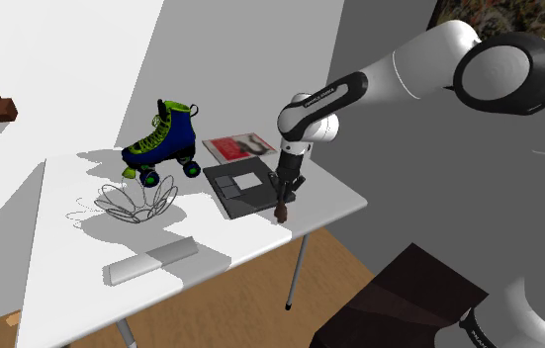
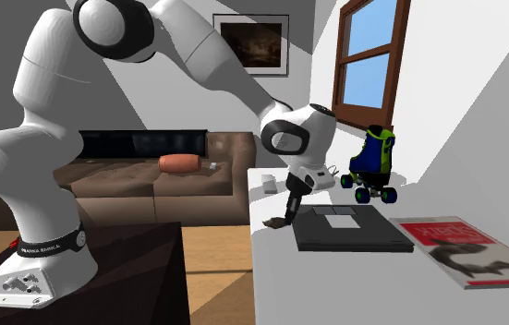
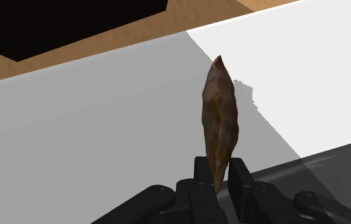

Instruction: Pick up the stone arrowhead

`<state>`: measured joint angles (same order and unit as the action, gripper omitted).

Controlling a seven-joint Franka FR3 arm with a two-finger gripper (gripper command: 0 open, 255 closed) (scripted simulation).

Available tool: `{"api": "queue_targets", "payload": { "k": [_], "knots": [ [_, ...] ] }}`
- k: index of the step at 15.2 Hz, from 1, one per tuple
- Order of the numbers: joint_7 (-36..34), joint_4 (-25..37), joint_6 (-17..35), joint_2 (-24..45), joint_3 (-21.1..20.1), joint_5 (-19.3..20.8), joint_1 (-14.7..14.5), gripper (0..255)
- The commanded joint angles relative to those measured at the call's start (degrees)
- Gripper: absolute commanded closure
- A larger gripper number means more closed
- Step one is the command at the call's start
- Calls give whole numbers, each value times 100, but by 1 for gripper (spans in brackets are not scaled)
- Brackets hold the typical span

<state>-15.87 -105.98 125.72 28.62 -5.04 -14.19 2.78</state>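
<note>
The brown stone arrowhead (image 3: 220,114) is a slim, stiff flake, probably light, with slick faces and a brittle tip. It is clasped by its narrow, tapering end between the narrowed fingers of the black gripper (image 3: 220,173), point outward, at the edge of the white table (image 1: 62,227) beside a black flat slab (image 1: 245,188). The fingers hide that end, so the depth of the grip is unclear, as is whether the tip hangs clear of the tabletop.
</note>
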Motion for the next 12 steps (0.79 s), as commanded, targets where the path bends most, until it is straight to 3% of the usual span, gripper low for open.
{"api": "queue_targets", "payload": {
  "k": [1,12],
  "knots": [
    [-20,1,-108,-104,4,8,6,255],
    [-143,128,-642,-521,13,49,18,255]
  ]
}}
